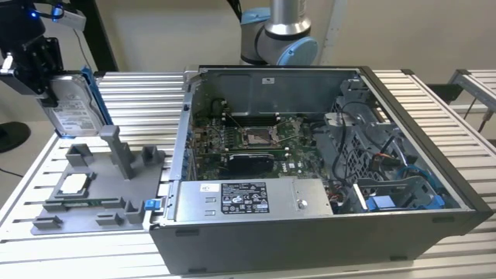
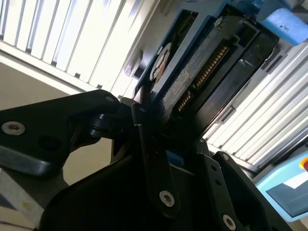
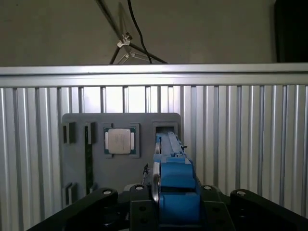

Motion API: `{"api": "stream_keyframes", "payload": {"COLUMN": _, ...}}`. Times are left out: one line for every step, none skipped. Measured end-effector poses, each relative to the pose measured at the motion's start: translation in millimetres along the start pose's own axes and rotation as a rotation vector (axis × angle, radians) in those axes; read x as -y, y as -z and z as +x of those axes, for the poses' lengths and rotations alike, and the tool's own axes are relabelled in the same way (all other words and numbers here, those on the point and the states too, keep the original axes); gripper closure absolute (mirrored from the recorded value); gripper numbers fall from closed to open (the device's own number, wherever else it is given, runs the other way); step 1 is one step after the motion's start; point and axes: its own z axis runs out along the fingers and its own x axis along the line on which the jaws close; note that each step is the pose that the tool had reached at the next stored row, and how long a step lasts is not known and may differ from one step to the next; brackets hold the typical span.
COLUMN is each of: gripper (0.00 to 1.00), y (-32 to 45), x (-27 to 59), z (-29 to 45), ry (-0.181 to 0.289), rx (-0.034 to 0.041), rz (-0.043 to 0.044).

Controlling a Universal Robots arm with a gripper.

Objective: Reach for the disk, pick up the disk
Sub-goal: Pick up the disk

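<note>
so the gripper [image 1: 48, 87] is up at the exterior view's left with its jaws pinched on the disk [image 1: 78, 110]. it's got it, not just hovering near it. the disk hangs straight down out of the jaws, long axis vertical, label face out toward the exterior view's camera and the blue bracket running up its edge. the jaws have it by the upper end, so most of the drive sticks out below them.

in the first wrist view you look down along the blue edge, and the disk sits dead centre between the two black linkages, so i'd say they're squeezing the flat faces. past it there's the grey holder tray [image 3: 77, 154] with the little silver chip [image 3: 119, 141] in its pocket and an open slot [image 3: 166, 129] next to that. the disk looks clear of the slot, up off the tray.

the second wrist view has the connector end of the disk [image 2: 202, 72] poking out past a finger [image 2: 151, 159]. the open pc case [image 1: 310, 232] is well off to the side.
</note>
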Motion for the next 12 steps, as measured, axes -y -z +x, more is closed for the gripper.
{"api": "stream_keyframes", "payload": {"gripper": 1.0, "y": 0.7, "x": 0.0, "z": 0.0, "ry": 0.0, "rx": 0.0, "rz": 0.0}}
{"api": "stream_keyframes", "payload": {"gripper": 1.0, "y": 1.5, "x": 0.0, "z": 0.0, "ry": 0.0, "rx": 0.0, "rz": -0.0001}}
{"api": "stream_keyframes", "payload": {"gripper": 1.0, "y": 2.4, "x": 0.0, "z": 0.0, "ry": 0.0, "rx": 0.0, "rz": -0.0001}}
{"api": "stream_keyframes", "payload": {"gripper": 1.0, "y": 3.5, "x": -0.1, "z": 0.0, "ry": 0.0, "rx": 0.0, "rz": -0.0002}}
{"api": "stream_keyframes", "payload": {"gripper": 1.0, "y": 4.8, "x": -0.1, "z": 0.0, "ry": 0.0, "rx": -0.0001, "rz": -0.0001}}
{"api": "stream_keyframes", "payload": {"gripper": 1.0, "y": 6.0, "x": -0.1, "z": 0.0, "ry": 0.0, "rx": 0.0, "rz": -0.0001}}
{"api": "stream_keyframes", "payload": {"gripper": 1.0, "y": 7.4, "x": -0.1, "z": 0.1, "ry": 0.0, "rx": 0.0, "rz": 0.0}}
{"api": "stream_keyframes", "payload": {"gripper": 1.0, "y": 9.1, "x": -0.2, "z": 0.1, "ry": 0.0, "rx": 0.0, "rz": -0.0001}}
{"api": "stream_keyframes", "payload": {"gripper": 1.0, "y": 10.7, "x": -0.2, "z": 0.1, "ry": 0.0, "rx": 0.0, "rz": -0.0001}}
{"api": "stream_keyframes", "payload": {"gripper": 1.0, "y": 12.7, "x": -0.3, "z": 0.1, "ry": 0.0, "rx": 0.0, "rz": -0.0001}}
{"api": "stream_keyframes", "payload": {"gripper": 1.0, "y": 14.7, "x": -0.3, "z": 0.1, "ry": 0.0, "rx": 0.0, "rz": -0.0001}}
{"api": "stream_keyframes", "payload": {"gripper": 1.0, "y": 16.6, "x": -0.4, "z": 0.1, "ry": 0.0, "rx": 0.0, "rz": -0.0002}}
